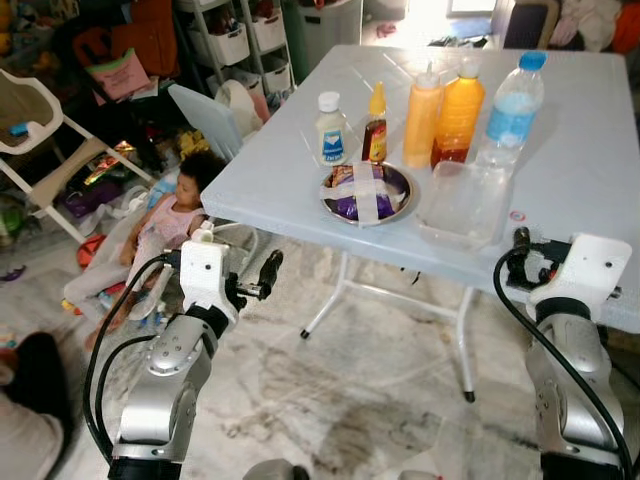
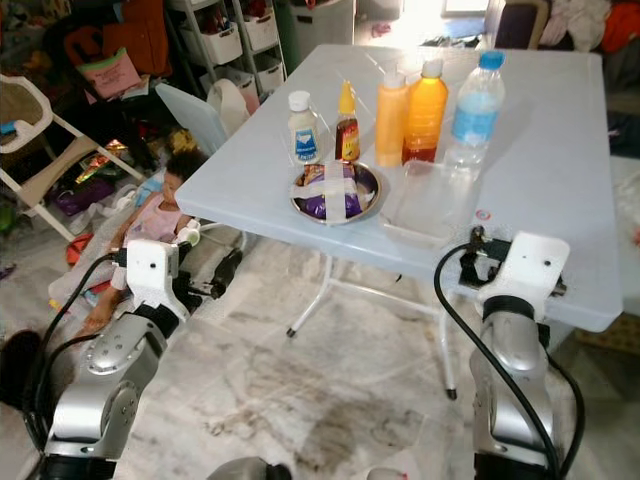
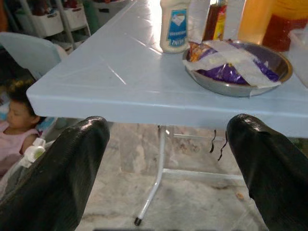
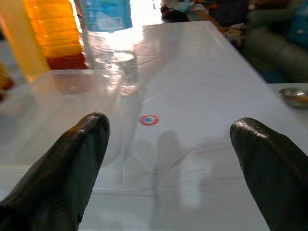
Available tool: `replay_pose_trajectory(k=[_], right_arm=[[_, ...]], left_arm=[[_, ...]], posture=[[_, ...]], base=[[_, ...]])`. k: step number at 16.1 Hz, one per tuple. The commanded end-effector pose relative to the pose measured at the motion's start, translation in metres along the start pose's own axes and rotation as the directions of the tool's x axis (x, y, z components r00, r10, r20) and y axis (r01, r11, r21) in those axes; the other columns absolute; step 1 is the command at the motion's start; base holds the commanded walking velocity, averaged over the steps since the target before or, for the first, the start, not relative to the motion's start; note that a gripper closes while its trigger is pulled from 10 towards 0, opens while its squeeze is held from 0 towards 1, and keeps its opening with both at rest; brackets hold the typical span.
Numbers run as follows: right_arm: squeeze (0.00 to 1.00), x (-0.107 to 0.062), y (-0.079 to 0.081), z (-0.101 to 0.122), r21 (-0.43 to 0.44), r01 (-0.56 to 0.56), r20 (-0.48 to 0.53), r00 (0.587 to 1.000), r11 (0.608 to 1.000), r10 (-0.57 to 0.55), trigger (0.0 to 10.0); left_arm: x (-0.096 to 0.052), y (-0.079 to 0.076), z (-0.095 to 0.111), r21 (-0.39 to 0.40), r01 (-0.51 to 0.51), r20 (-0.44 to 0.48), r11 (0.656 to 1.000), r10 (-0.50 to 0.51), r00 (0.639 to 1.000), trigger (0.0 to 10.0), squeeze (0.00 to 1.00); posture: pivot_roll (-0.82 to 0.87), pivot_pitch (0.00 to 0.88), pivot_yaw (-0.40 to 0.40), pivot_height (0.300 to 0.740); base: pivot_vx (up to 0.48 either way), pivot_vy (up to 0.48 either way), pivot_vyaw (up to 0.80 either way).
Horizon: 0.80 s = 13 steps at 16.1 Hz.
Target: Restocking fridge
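A pale blue folding desk (image 1: 590,150) is seen ahead. Set in a row on it: a white mayonnaise bottle (image 1: 331,129), a small brown sauce bottle (image 1: 376,125), a yellow squeeze bottle (image 1: 422,116), an orange juice bottle (image 1: 459,112) and a water bottle (image 1: 511,108). Just before the row, a steel bowl (image 1: 366,193) holding a taped purple packet and a clear plastic container (image 1: 464,203) are placed.

The left pincer (image 3: 166,159) is held in front of the desk edge, fingers spread wide, nothing gripped. The right pincer (image 4: 168,159) is held over the desk's near edge beside the container, spread wide, empty.

A child (image 1: 160,225) lies on the floor left of the desk.
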State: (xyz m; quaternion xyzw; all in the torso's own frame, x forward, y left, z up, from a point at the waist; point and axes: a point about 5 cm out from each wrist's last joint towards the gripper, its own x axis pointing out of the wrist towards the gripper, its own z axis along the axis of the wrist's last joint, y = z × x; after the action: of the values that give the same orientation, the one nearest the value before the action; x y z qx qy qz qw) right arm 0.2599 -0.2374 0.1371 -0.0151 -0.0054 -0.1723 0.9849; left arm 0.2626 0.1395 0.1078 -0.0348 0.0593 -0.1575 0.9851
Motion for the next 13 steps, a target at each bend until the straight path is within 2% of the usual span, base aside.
replay_pose_trajectory(k=[1, 4, 8, 11, 13], right_arm=[[0.0, 0.004, 0.007, 0.004, 0.038, -0.049, 0.024, 0.999, 0.998, 0.048, 10.0], [0.0, 0.014, 0.009, 0.013, 0.059, -0.085, 0.059, 0.995, 0.995, 0.082, 10.0], [0.0, 0.03, 0.01, 0.005, 0.134, -0.139, 0.034, 0.99, 0.981, 0.135, 10.0], [0.0, 0.04, 0.014, 0.002, 0.221, -0.197, 0.03, 0.98, 0.955, 0.196, 10.0], [0.0, 0.049, 0.017, 0.002, 0.322, -0.223, 0.026, 0.974, 0.92, 0.226, 10.0]], left_arm=[[-0.002, 0.002, 0.003, 0.029, 0.005, -0.007, 1.0, -0.004, 1.0, 10.0, 0.0], [-0.002, 0.002, 0.005, 0.046, 0.016, -0.009, 0.999, -0.015, 1.0, 10.0, 0.0], [0.0, 0.002, 0.012, 0.09, 0.028, 0.001, 0.996, -0.029, 1.0, 10.0, 0.0], [-0.002, 0.006, 0.014, 0.106, 0.031, -0.006, 0.994, -0.031, 1.0, 10.0, 0.0], [-0.003, 0.005, 0.014, 0.119, 0.044, -0.012, 0.992, -0.043, 0.999, 10.0, 0.0]], posture=[[-0.07, 0.045, 0.166, 0.74], [-0.05, 0.059, 0.174, 0.74], [-0.01, 0.065, 0.18, 0.74], [0.0, 0.069, 0.194, 0.74], [0.01, 0.069, 0.199, 0.74]], base=[[0.0, 0.0, 0.0], [0.0, 0.0, 0.0], [0.0, 0.0, 0.0], [0.0, 0.0, 0.0], [0.0, 0.0, 0.0]])
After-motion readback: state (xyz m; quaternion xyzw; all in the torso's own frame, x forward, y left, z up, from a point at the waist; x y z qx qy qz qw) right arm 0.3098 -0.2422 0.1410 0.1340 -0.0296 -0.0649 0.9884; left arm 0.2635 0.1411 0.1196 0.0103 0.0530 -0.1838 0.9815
